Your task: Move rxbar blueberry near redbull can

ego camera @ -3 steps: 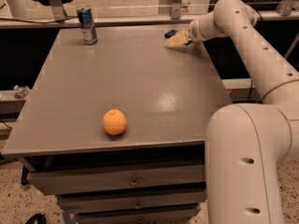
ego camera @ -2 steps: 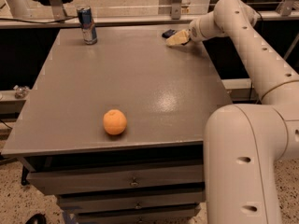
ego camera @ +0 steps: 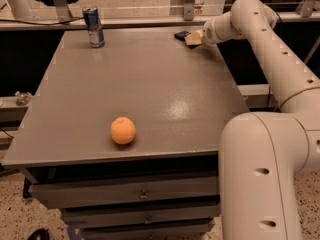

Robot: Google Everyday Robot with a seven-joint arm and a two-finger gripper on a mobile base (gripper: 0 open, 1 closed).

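The redbull can [ego camera: 93,26] stands upright at the far left corner of the grey table [ego camera: 150,84]; it is blue and silver. The rxbar blueberry [ego camera: 181,34] shows as a small dark navy shape near the table's far right edge. My gripper [ego camera: 192,38] is at the far right of the table, around the bar, its fingers closing on it. Most of the bar is hidden behind the gripper. The white arm reaches in from the right.
An orange fruit [ego camera: 123,130] lies near the table's front edge, left of centre. A rail and dark equipment run behind the far edge. Drawers sit under the table front. My arm's large white body [ego camera: 265,174] fills the lower right.
My gripper has shifted very slightly toward the table's far edge, closing on the dark bar. The can and the orange have not moved.
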